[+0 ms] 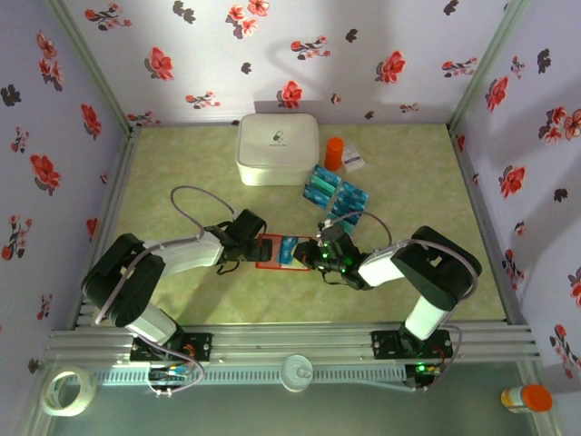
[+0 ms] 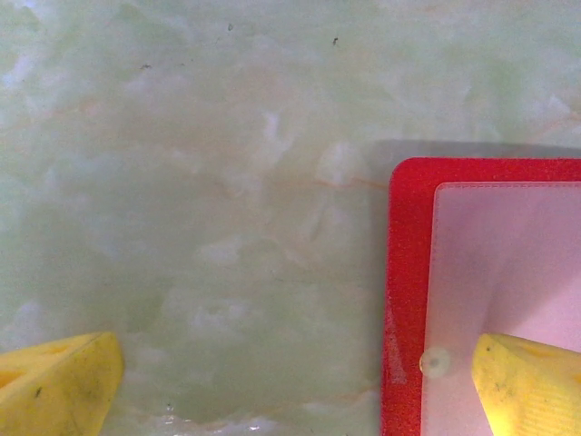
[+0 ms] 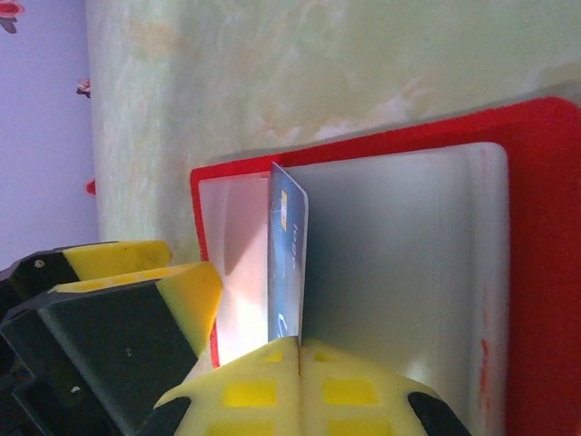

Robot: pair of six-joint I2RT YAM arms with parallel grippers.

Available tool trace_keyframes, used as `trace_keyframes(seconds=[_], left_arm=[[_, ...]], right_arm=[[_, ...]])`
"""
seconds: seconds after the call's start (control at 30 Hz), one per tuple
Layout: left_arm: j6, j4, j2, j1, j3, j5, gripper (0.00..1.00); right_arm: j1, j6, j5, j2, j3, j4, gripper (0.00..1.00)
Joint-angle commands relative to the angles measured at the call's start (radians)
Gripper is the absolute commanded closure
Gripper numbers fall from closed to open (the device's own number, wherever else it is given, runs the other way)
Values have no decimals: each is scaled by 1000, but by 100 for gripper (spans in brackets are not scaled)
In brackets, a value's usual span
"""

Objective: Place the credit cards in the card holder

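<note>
Our right gripper [image 3: 298, 356] is clenched on a teal card [image 3: 289, 245], its yellow pads [image 3: 245, 391] pressed together on the card's near end. The card stands on its long edge inside the open card holder [image 3: 545, 227], against the pale inner pocket. Our left gripper [image 2: 295, 363] is spread wide and grasps nothing. In the left wrist view one yellow finger [image 2: 531, 386] rests on the holder's whitish inside at about four o'clock, and the other sits at eight o'clock over bare table.

From above we see the table [image 1: 182, 163] covered in a pale green marbled sheet. It is walled on three sides by lilac panels [image 1: 182, 54] printed with red and dark flowers, with a metal rail [image 1: 272, 341] along the near edge. The holder lies open near the middle of the table, with the left gripper at its nine o'clock and the right at its three o'clock.

The other credit cards [image 1: 338, 195] lie in rows on a clear sheet at about one o'clock from the holder, near but apart. A white rounded box [image 1: 277, 150], closed so that we cannot see inside, sits at twelve o'clock near the back wall. A small orange container [image 1: 334, 153] stands just beside it at three o'clock, next to a small white packet [image 1: 353, 163]. Outside the rail we see a tape roll [image 1: 68, 391] at seven o'clock and an orange-capped bottle [image 1: 525, 398] at five o'clock.
</note>
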Motion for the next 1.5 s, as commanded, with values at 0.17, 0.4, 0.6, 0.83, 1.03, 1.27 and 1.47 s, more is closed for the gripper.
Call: trace_keyframes(seconds=[0.17, 0.4, 0.6, 0.83, 1.03, 1.27, 1.47], left_arm=[[-22, -43, 6, -1, -20, -1, 0], [-22, -42, 8, -2, -20, -3, 0], [-24, -40, 8, -2, -24, -3, 0], [-24, -39, 4, -2, -23, -1, 0], [-17, -53, -16, -2, -14, 0, 0], [16, -123, -86, 26, 35, 8, 0], [27, -132, -106, 51, 22, 16, 0]], right_arm=[[9, 9, -24, -24, 5, -119, 100], [9, -7, -54, -10, 38, -169, 100], [8, -14, -80, 26, 68, -190, 100], [9, -36, -106, 81, 122, -224, 100], [9, -113, -121, 55, 182, -359, 77], [6, -267, -50, -83, 272, -671, 62], [6, -357, -19, -91, 373, -824, 65]])
